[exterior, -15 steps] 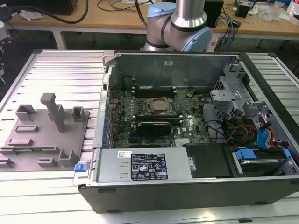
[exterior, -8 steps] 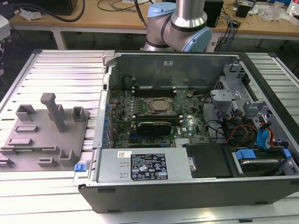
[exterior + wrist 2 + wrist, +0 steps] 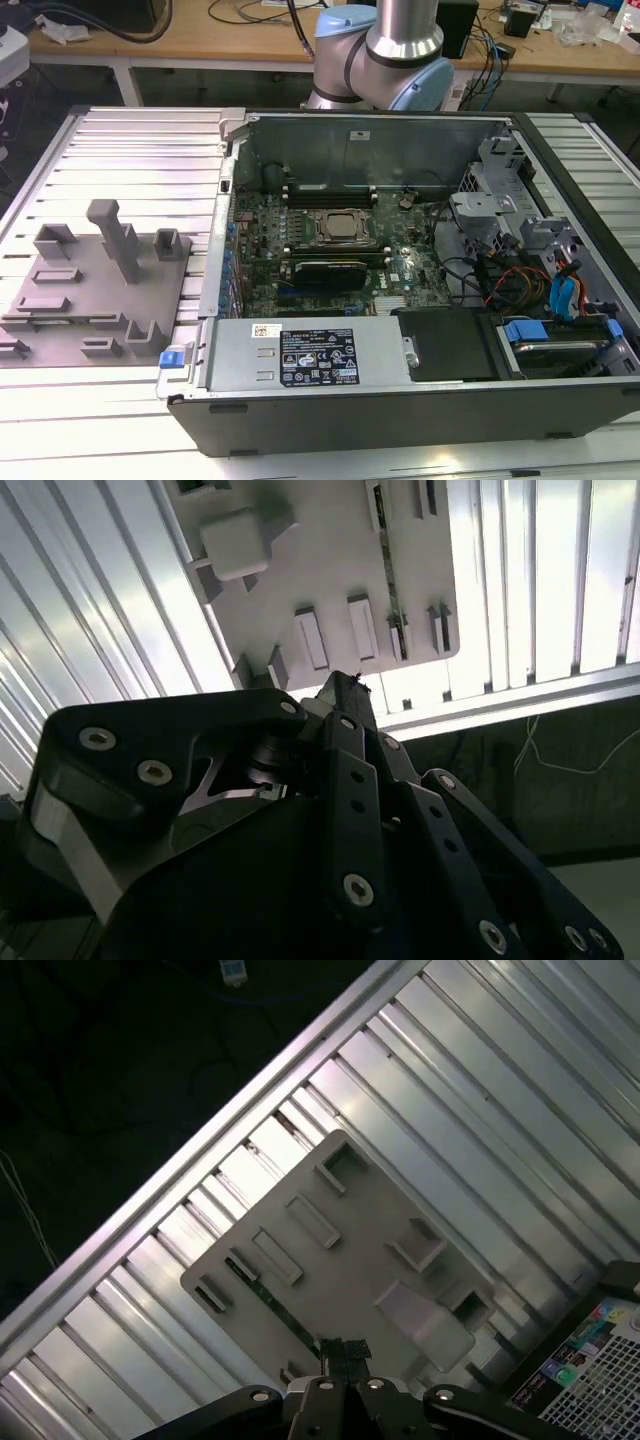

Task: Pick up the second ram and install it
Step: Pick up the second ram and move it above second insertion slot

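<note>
A thin, dark, narrow stick, the second ram [image 3: 272, 1298], lies in a long slot of the grey plastic fixture [image 3: 350, 1250]. In the second wrist view the same stick [image 3: 386, 560] runs along the fixture [image 3: 320, 550] near one edge. My gripper [image 3: 345, 1358] hangs well above the fixture, roughly over one end of the stick. Its black fingers [image 3: 345, 695] meet at the tips, and I see nothing held between them. In the exterior view the fixture [image 3: 100, 300] sits on the ribbed metal table at the exterior view's left.
The open computer case [image 3: 420, 400] stands at the exterior view's right of the fixture, its motherboard [image 3: 330, 240] and silver processor exposed. A tall post [image 3: 115, 235] and several blocks rise from the fixture. The arm's base [image 3: 385, 50] stands behind the case.
</note>
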`<state>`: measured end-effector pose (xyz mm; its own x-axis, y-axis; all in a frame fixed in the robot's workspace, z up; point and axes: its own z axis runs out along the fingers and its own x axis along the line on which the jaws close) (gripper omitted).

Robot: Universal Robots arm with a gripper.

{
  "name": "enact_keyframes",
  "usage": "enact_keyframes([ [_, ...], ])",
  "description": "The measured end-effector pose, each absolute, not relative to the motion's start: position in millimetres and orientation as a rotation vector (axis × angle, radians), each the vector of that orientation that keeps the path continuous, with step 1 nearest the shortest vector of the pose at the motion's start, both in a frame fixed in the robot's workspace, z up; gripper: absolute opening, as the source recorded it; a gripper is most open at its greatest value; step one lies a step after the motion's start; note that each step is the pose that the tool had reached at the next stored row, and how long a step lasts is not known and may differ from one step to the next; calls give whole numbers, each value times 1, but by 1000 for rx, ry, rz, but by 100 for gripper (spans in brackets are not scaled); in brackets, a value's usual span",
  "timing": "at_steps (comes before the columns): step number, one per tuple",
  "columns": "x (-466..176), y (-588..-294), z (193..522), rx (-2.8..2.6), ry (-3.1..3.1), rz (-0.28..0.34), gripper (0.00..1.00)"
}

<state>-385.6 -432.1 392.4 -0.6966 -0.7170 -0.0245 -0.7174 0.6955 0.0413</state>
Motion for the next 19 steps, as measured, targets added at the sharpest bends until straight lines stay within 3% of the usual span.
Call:
enact_keyframes([
  [19, -386, -432, 392, -1639, 2680, 75, 11],
])
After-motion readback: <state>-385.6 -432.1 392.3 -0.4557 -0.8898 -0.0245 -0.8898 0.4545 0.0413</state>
